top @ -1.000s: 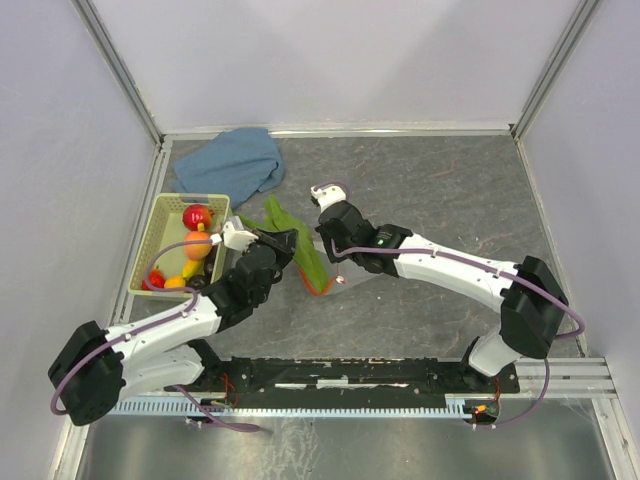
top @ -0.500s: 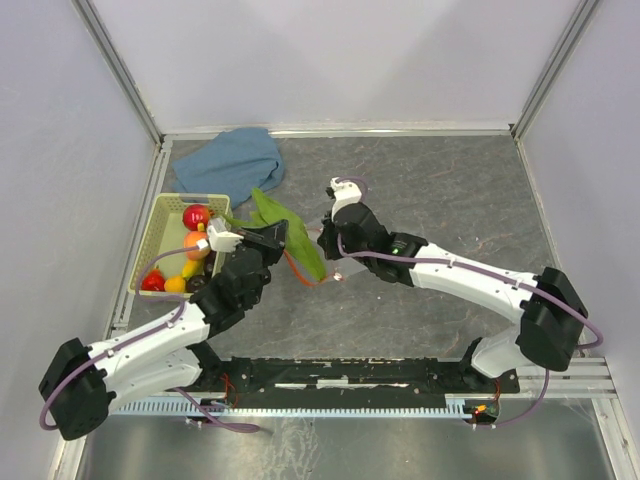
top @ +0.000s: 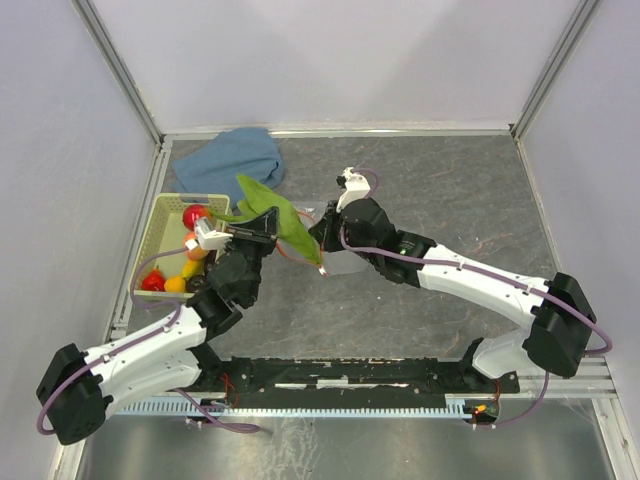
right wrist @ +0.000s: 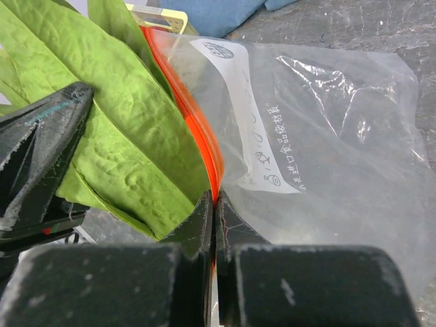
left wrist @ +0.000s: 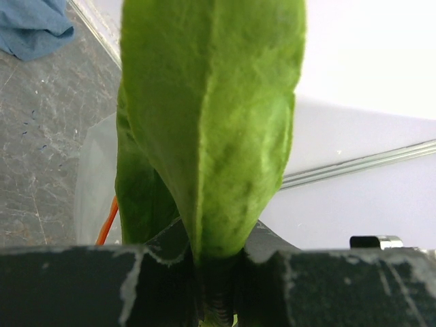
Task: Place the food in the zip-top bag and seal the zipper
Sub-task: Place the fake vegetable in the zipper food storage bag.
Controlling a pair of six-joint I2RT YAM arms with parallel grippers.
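**Top external:** my left pincer clamped on green leaf. Leaf raised above desk, between basket and my right pincer. Other food lies in basket. Zip-top bag just beside right pincer.

**Left wrist:** leaf base pinched between 2 fingers, blade upright, bag behind it at left.

**Right wrist:** right pincer together on zipper. Leaf lies against strip. I cannot tell whether leaf tip is inside bag.

Left arm: white links, black joints.
Right arm: same white and black.
Cables: purple, looping along both.
Right gripper: matte black fingers.
Base rail: black; red spot, perhaps a light.
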